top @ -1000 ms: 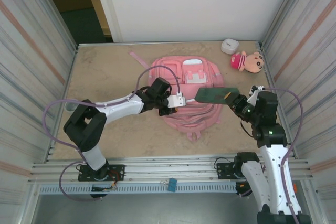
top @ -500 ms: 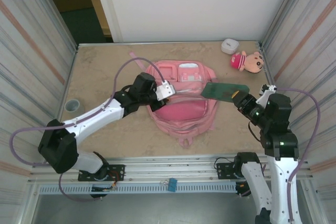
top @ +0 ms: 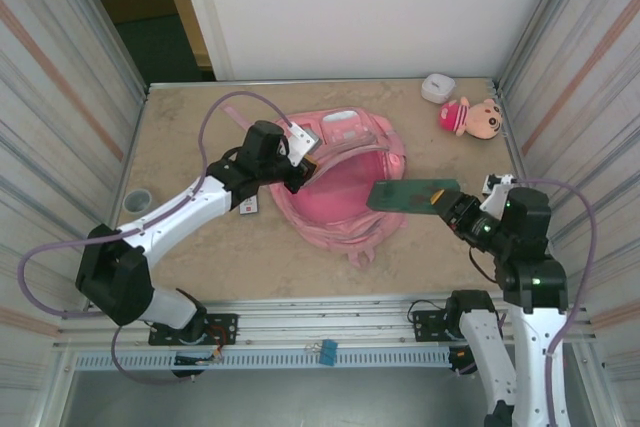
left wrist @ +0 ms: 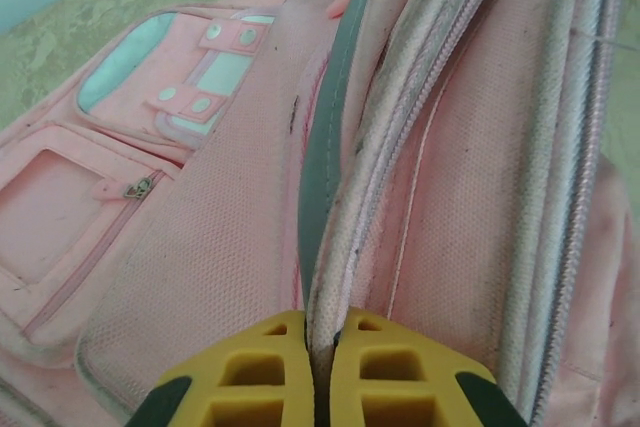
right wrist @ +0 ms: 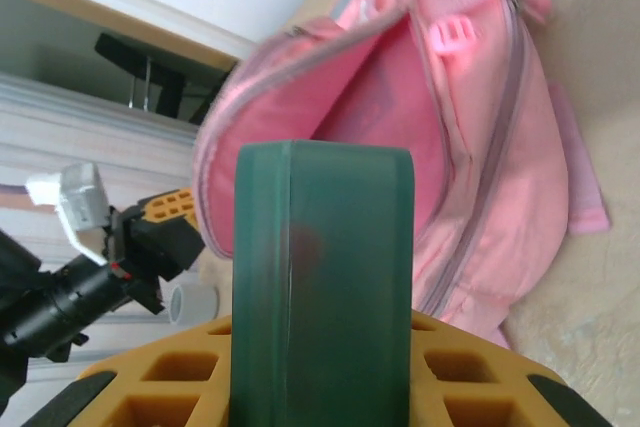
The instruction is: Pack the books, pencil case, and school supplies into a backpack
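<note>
A: right gripper state?
B: clamped on the book, just right of the backpack. Book's end is over the backpack mouth.
A: left gripper?
B: pinched tight on the backpack's zipper rim, mouth gaping. Backpack mid-table.

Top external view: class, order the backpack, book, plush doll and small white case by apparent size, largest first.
1. backpack
2. book and plush doll: these look alike, and the book is held up nearer the camera, so they are unranked.
3. small white case
</note>
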Motion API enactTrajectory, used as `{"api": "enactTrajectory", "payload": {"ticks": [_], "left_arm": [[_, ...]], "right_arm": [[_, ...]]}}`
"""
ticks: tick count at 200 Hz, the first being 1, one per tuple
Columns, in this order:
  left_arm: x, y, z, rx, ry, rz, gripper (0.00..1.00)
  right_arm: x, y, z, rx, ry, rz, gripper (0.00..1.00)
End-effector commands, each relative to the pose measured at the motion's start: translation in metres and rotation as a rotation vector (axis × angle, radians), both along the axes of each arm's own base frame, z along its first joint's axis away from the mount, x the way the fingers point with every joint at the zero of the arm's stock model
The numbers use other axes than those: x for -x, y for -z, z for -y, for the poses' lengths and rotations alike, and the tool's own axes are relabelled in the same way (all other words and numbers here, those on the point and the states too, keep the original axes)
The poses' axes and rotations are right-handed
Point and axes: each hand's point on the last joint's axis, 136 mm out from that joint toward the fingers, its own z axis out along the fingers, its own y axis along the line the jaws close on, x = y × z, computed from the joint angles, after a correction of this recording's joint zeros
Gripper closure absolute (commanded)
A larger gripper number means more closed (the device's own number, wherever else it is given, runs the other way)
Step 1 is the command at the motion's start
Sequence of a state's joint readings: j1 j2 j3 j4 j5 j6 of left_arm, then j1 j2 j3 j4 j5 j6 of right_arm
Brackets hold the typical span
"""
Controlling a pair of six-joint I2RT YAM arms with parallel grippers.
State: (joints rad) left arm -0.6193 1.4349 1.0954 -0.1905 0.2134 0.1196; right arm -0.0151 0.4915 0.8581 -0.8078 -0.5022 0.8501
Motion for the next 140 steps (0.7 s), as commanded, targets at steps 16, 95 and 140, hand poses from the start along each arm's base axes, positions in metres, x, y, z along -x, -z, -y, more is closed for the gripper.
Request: {"api": "enactTrajectory", "payload": {"ticks": [16,95,140], "left_arm": [[-0.016,-0.051,0.015,0.208,-0.029,0.031,1.0],[-0.015,-0.065,0.026,0.282,0.011,0.021,1.0],[-0.014,-0.073,0.028,0.316,0.025,0.026,1.0]], "right_arm": [[-0.033,-0.004,-0.001,-0.182,0.094,0.086,0.89],[-0.088,0.028,-0.041,-0.246,0.237,0.159,0.9],[-0.111,0.042,-0.058,-0.265,0.36,0.185,0.9]]}}
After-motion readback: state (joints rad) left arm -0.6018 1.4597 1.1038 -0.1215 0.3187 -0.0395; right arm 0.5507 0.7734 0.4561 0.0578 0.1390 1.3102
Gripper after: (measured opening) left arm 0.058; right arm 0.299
